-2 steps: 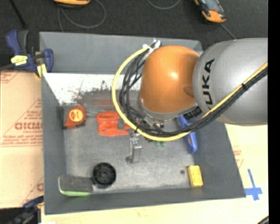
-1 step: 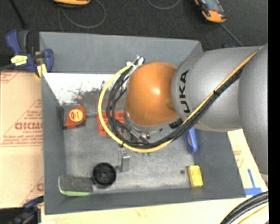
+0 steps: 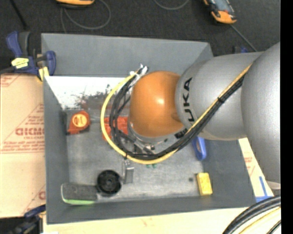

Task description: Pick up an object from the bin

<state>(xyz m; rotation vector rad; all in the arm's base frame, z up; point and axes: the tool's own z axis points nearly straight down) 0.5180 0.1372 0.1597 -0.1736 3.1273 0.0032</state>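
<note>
The black round disc (image 3: 109, 182), the thing nearest the gripper, lies flat on the floor of the grey bin (image 3: 127, 55), close to the near wall and left of the middle in the camera view. There is one of it.

The arm (image 3: 234, 101) comes in from the view's right, and its orange cover (image 3: 151, 104) hangs over the middle of the bin, with yellow and black cables (image 3: 107, 113) looping round it. The gripper (image 3: 128, 172) shows beneath the cover as a slim grey piece, just to the right of the disc and slightly farther from the near wall. Whether it touches the disc cannot be told. Nor can it be told whether the tool is spread or pressed together, and nothing is seen pinched in it.

Five other things can be counted in the bin, one of each:
- One grey-green oblong pad (image 3: 79, 193) lies in the near left corner, just beside the disc.
- One orange tape measure (image 3: 78, 122) sits by the left wall, well apart from the disc.
- One red-orange thing (image 3: 119, 126) is partly hidden under the cables, and its kind cannot be made out.
- One blue thing (image 3: 199, 148) shows from under the arm on the right.
- One yellow block (image 3: 203, 184) lies near the near right corner, well apart from the gripper.
</note>
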